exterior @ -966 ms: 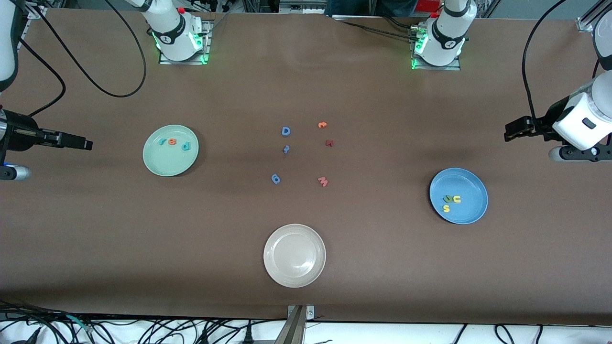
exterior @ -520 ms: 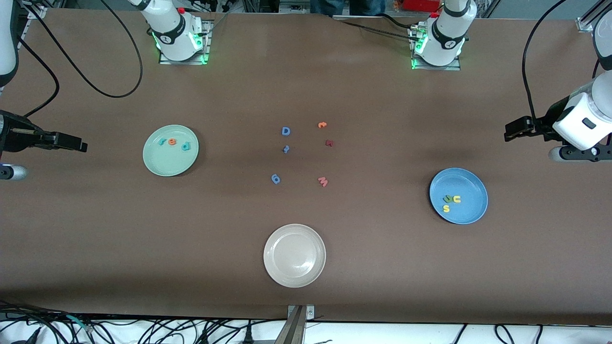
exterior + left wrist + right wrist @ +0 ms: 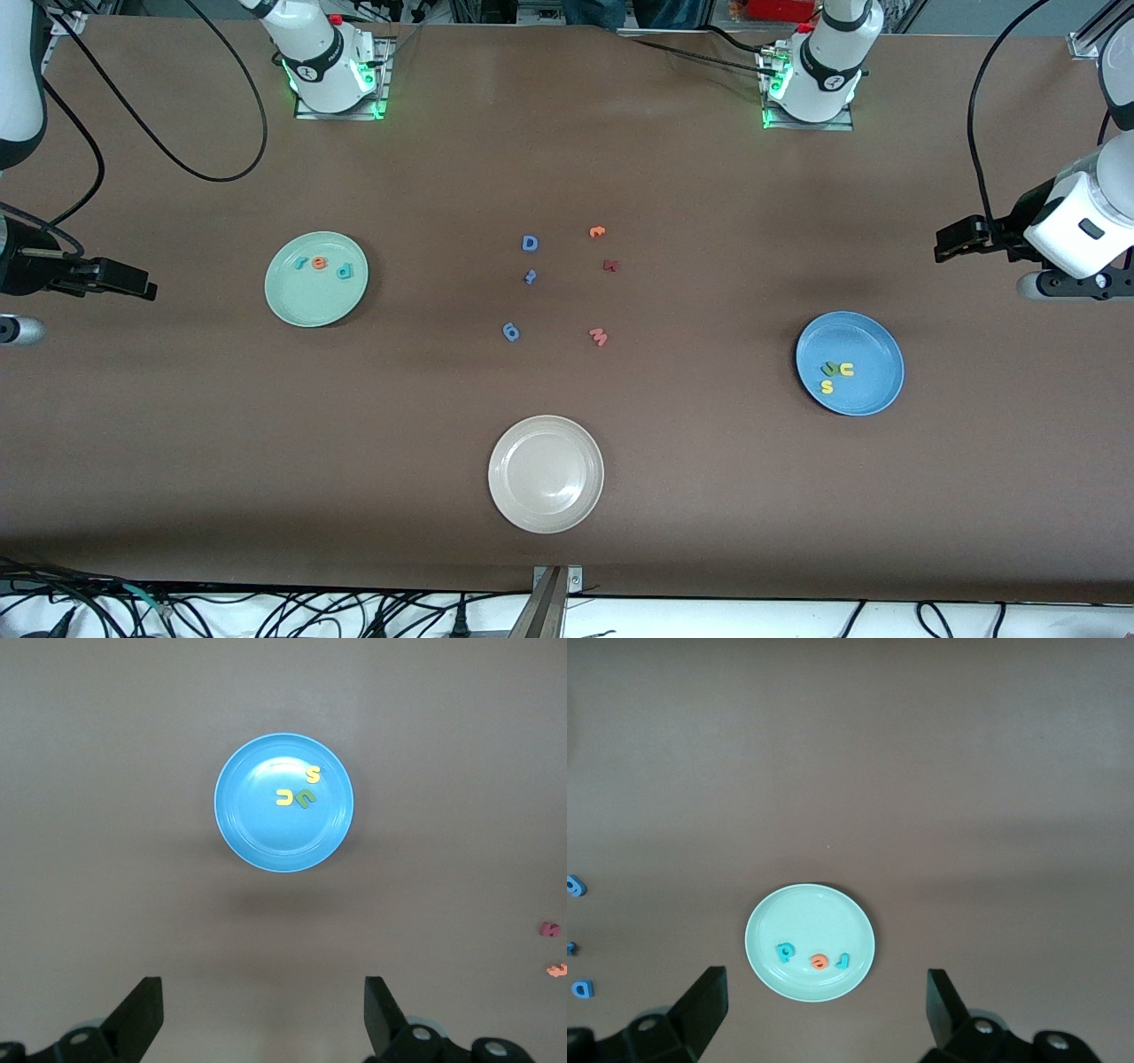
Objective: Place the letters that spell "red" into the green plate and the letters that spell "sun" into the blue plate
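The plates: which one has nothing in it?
The cream-white plate, the one nearest the front camera. The green plate holds the letters r, e, d, and the blue plate holds s, u, n.

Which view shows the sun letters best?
The left wrist view: it looks straight down on the blue plate, with the sun letters larger and each shape distinct. The front view shows them tiny on that plate. The right wrist view does not show them.

Three plates (image 3: 546, 523), and twelve foam letters (image 3: 530, 244): three on green, three on blue, six loose.
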{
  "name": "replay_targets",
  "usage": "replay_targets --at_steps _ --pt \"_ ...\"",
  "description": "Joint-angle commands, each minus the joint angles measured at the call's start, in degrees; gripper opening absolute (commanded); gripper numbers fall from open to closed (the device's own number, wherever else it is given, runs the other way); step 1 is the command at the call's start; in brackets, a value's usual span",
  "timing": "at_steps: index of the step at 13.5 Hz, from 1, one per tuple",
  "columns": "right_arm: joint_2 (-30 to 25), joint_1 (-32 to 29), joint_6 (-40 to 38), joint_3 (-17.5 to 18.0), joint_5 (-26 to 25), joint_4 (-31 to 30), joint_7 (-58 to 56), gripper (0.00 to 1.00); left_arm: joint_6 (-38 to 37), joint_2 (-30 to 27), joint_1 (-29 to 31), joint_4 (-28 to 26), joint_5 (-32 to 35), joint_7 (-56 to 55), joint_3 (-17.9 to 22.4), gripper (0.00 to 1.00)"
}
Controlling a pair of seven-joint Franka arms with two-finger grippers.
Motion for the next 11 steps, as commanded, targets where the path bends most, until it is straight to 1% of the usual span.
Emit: replay_targets --at_steps 1,11 --pt "-0.8 -2.2 0.3 2.4 -1.0 -0.8 -0.7 1.0 -1.0 0.8 0.0 1.8 -0.7 1.4 0.2 1.0" --pt "-0.7 -2.1 0.0 2.3 -0.6 -0.3 0.0 1.0 -1.1 0.8 0.0 1.8 -0.7 1.4 0.2 1.0"
